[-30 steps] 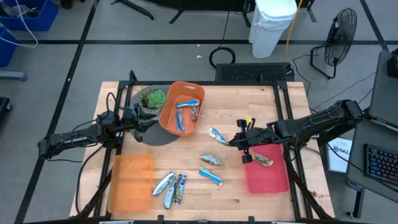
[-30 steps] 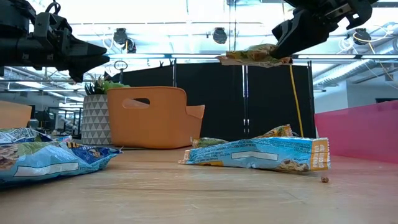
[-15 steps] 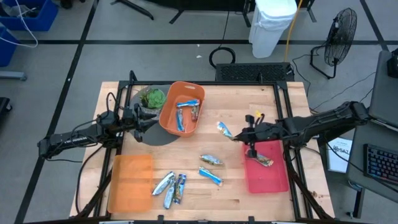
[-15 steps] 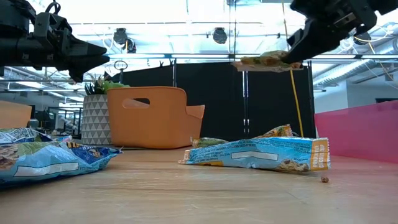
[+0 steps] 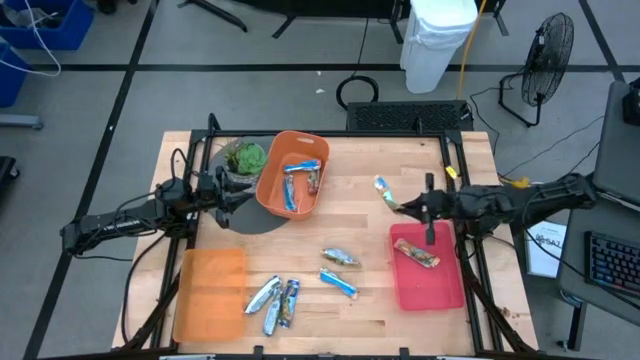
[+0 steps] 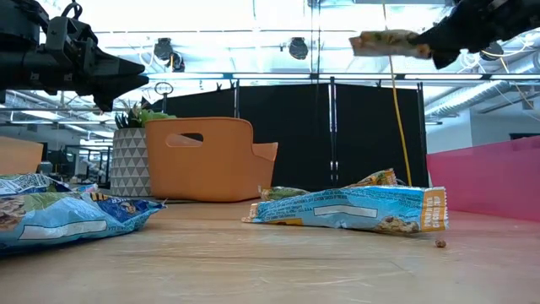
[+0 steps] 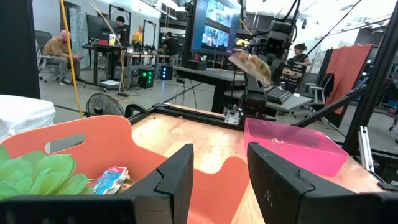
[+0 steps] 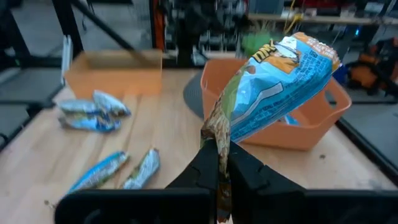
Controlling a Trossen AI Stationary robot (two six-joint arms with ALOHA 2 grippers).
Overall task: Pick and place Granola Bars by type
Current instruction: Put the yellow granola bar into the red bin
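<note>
From above, your right gripper (image 5: pixel 403 207) hangs over the table's right half, near the far end of the pink tray (image 5: pixel 436 283), its fingers pinched shut on one end of a blue-and-green bar (image 5: pixel 384 189). The bar's long axis runs diagonally, its free end toward the table's far edge and the orange bin (image 5: pixel 271 186). One brownish bar (image 5: pixel 415 252) lies diagonally in the pink tray. The orange bin holds about three bars (image 5: pixel 299 177). Five more lie on bare wood: two (image 5: pixel 339 270) near the table's middle and a cluster of three (image 5: pixel 274 301) toward the near edge, beside the flat orange tray (image 5: pixel 209 294). Your left gripper (image 5: pixel 240 196) waits over the table's left side beside the potted plant (image 5: pixel 243 158) and the orange bin.

At table height, the held bar (image 6: pixel 384 42) lies roughly level, high above the wood, gripped at its right-hand end. Loose bars lie flat below.

From the left wrist, your left fingers (image 7: pixel 176 176) stand apart with nothing between them, above the bin's rim. The held bar (image 7: pixel 251 64) shows far off, above the pink tray (image 7: pixel 292 147).

From the right wrist, the closed fingers (image 8: pixel 213 163) clamp the crimped end of the bar (image 8: pixel 273 78), which stretches away toward the orange bin (image 8: pixel 326 132). Five loose bars show on the wood.
</note>
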